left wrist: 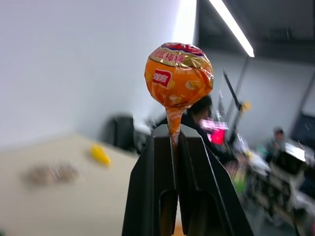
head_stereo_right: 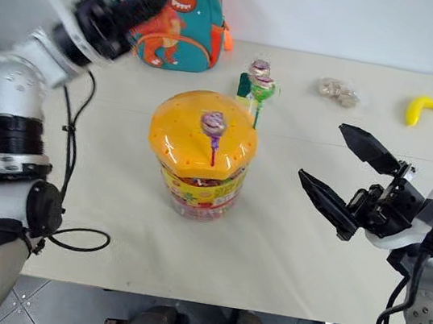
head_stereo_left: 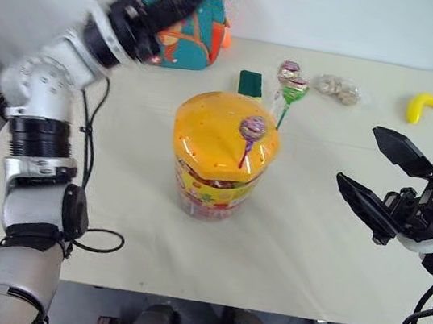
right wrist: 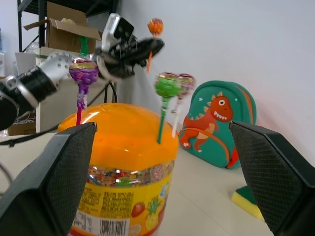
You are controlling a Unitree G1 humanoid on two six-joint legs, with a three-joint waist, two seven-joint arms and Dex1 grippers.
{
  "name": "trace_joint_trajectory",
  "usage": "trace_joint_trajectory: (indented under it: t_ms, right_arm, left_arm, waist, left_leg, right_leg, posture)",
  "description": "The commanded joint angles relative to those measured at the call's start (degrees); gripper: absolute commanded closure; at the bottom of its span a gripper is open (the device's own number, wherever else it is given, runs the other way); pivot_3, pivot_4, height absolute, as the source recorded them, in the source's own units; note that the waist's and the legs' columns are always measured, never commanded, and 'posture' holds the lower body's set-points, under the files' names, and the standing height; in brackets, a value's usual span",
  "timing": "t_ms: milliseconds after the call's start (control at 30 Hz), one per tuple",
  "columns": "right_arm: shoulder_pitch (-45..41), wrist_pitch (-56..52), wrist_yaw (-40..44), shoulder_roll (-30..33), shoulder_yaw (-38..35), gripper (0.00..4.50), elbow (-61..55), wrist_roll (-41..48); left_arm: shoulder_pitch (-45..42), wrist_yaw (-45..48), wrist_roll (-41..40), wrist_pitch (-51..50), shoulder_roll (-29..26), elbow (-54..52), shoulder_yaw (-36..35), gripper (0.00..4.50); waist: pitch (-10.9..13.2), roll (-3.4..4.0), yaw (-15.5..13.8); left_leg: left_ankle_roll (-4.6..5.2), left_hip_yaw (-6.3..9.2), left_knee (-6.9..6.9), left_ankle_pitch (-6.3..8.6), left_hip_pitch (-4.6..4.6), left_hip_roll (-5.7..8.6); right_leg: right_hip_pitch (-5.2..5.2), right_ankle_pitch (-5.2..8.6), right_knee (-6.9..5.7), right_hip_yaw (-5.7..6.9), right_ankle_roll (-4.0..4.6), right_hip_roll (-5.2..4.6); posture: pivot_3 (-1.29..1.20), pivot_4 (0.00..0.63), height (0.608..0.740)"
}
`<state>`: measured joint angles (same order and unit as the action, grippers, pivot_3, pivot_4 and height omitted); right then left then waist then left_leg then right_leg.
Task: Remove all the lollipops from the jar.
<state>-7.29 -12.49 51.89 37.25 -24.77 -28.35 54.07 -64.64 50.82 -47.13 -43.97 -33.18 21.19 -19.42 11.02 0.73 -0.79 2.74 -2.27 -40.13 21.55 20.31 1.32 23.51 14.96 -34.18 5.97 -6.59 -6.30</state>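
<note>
Head view: jar (head_stereo_left: 221,159) mid-table, three lollipops (head_stereo_left: 252,128) standing in lid holes; right gripper (head_stereo_left: 382,187) gaping, empty, beside jar. Left wrist view: left gripper (left wrist: 174,142) clamped on orange lollipop (left wrist: 178,73) stick, lifted clear. Right wrist view: one out, three left.
</note>
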Motion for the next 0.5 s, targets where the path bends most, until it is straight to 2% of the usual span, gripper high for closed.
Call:
trace_joint_trajectory:
  t_ms: [33,133,233,333,500]
  right_arm:
    - [-1.89,0.97,1.88,-0.46,0.18,0.0,1.24,0.93]
    - [-2.51,1.29,5.0,0.06,1.31,0.0,3.05,-0.26]
    - [-2.21,1.42,9.09,0.98,2.95,0.0,5.22,-2.11]
    - [-2.59,1.14,12.23,1.88,4.97,0.0,8.21,-4.29]
    - [-4.0,2.11,16.87,2.82,7.26,0.0,12.68,-7.74]
  left_arm:
    - [10.58,-4.17,6.06,-2.36,-9.09,-0.9,-1.59,4.48]
    - [25.3,-7.96,13.22,-0.12,-17.38,-3.32,-2.85,4.48]
    - [42.41,-7.22,16.82,0.01,-22.54,-7.33,-5.48,4.48]
    - [56.76,-6.91,15.33,-4.57,-22.82,-11.98,-11.2,4.48]
    - [66.42,-8.62,13.09,-10.05,-19.87,-19.68,-15.19,4.48]
  waist:
    - [-0.07,0.12,0.66]
    - [-0.06,0.15,1.55]
    - [0.01,-0.05,1.39]
    - [-0.02,-0.13,0.79]
    - [-0.02,-0.11,-0.78]
  left_leg:
    - [-0.02,-0.02,0.05,-0.01,-0.06,0.0]
    - [-0.08,-0.04,0.17,0.0,-0.23,-0.01]
    - [-0.15,0.12,0.13,0.03,-0.07,-0.1]
    - [-0.09,0.17,0.12,0.12,-0.01,-0.08]
    - [-0.04,0.42,0.03,0.17,0.0,0.02]
  right_leg:
    - [-0.01,0.01,-0.04,-0.01,0.01,0.01]
    - [0.03,0.05,-0.12,-0.21,0.09,0.02]
    - [0.14,0.08,-0.11,-0.15,0.15,-0.06]
    - [0.11,0.08,0.03,-0.25,0.15,-0.24]
    - [-0.09,0.08,0.18,-0.28,0.15,-0.5]
  posture:
    - [0.0,0.15,0.74]
    - [0.0,0.15,0.74]
    - [0.0,0.15,0.74]
    - [0.0,0.15,0.74]
    - [0.0,0.15,0.74]
